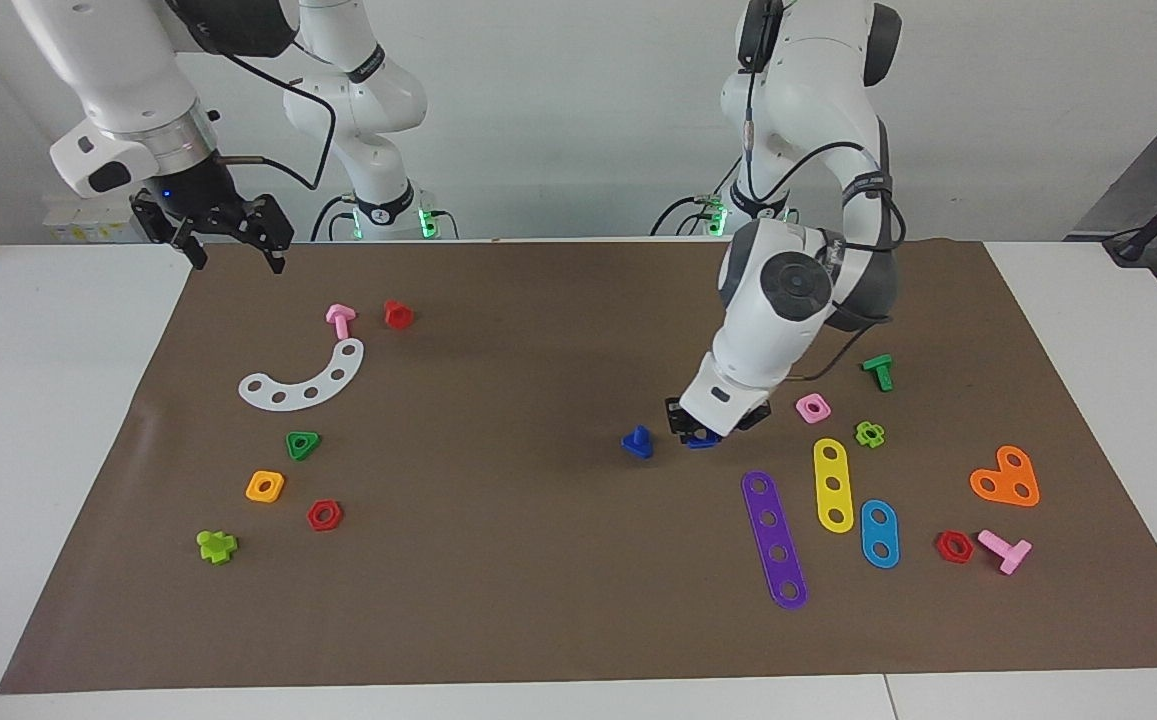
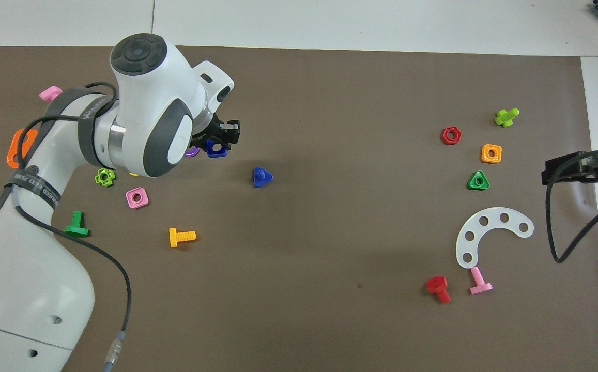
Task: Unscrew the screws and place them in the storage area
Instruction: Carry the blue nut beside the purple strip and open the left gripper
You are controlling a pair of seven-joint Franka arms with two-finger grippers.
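The screw (image 1: 639,441) stands on the mat (image 1: 538,600) near its middle. From it, the left gripper (image 1: 703,432) with the square nut (image 1: 704,438) sits just toward the left arm's end; the straight strips (image 1: 774,538) lie farther that way, farther from the robots. The curved strip (image 1: 304,378) and the storage area (image 1: 283,440) lie well apart toward the right arm's end, below the right gripper (image 1: 234,250).

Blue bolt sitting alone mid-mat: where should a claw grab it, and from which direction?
Grip the short stem of the blue bolt, coming straight down from above. It stands on its flat triangular head with the stem pointing up, so the stem is the raised part; the head lies low on the mat. Nothing sits close enough to block a top approach.
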